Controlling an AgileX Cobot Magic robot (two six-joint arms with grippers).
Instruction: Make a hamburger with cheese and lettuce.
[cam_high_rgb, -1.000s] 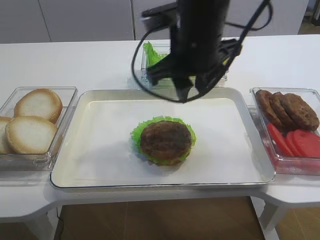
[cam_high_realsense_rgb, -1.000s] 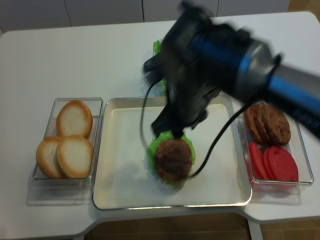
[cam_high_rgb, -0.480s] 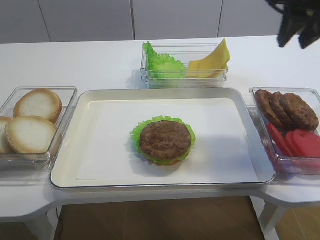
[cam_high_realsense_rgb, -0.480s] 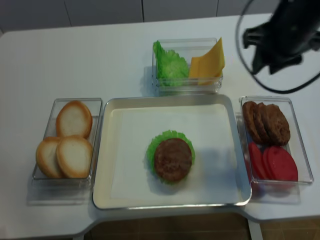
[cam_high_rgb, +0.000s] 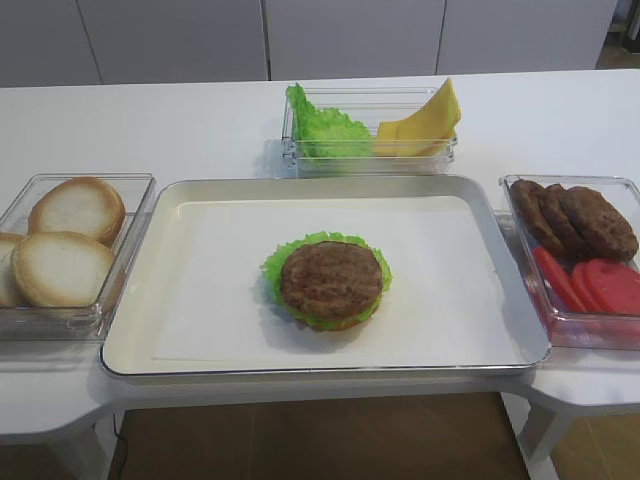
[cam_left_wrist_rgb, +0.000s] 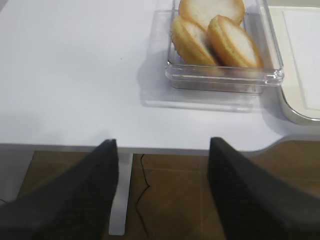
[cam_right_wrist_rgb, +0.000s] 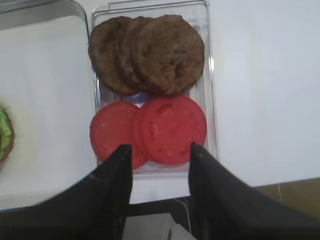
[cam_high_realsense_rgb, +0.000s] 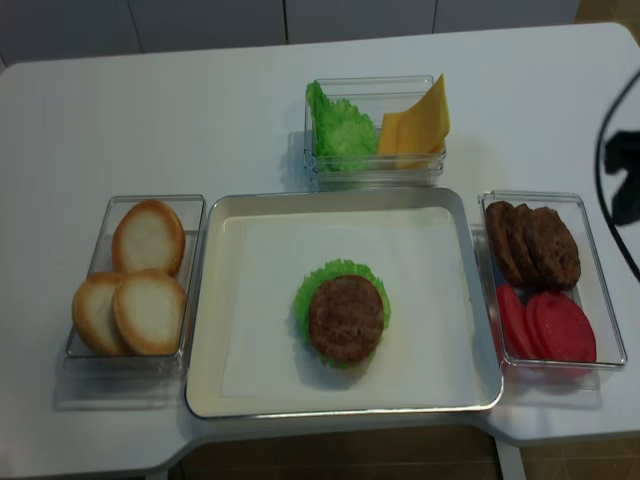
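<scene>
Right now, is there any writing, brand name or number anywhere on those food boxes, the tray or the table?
None: no text shows in any view.
The tray, clear boxes and table are bare of labels.
The hamburger and cheese carry no marks.

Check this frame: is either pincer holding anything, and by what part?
Nothing is held. The right pincer is open and empty above the tomato slices; the left pincer is open and empty off the table edge.
</scene>
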